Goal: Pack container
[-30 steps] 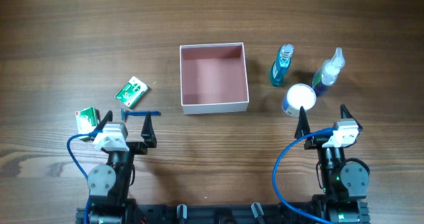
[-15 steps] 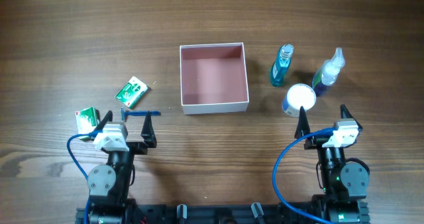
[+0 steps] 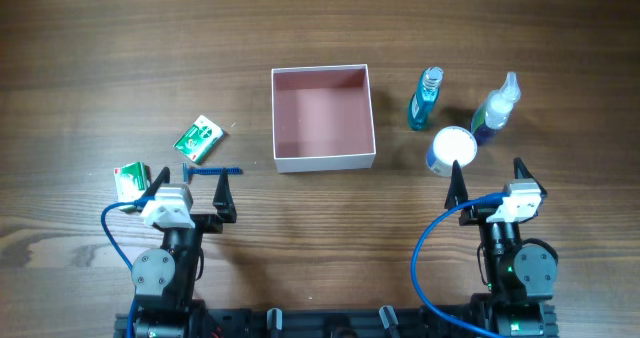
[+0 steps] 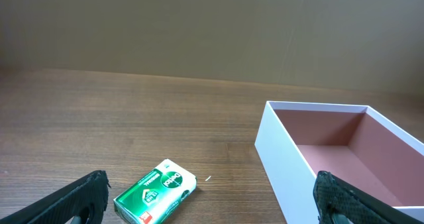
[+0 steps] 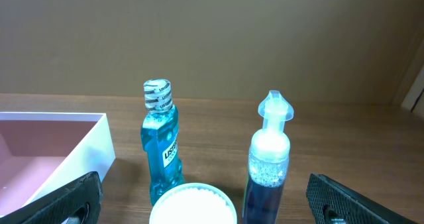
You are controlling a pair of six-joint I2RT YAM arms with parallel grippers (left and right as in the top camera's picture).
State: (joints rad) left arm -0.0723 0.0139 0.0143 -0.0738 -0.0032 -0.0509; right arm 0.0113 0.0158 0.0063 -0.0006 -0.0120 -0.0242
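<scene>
I see my left gripper (image 3: 192,186) and right gripper (image 3: 490,181) both gaping, and only overhead shows the green box (image 3: 130,183) left of the left gripper, whose wrist camera catches the container (image 4: 278,154) ahead-right.

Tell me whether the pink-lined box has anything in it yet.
Empty. Overhead, the container shows only bare pink floor from wall to wall.

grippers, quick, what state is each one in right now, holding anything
Left gripper: open, holding nothing.
Right gripper: open, holding nothing.
</scene>
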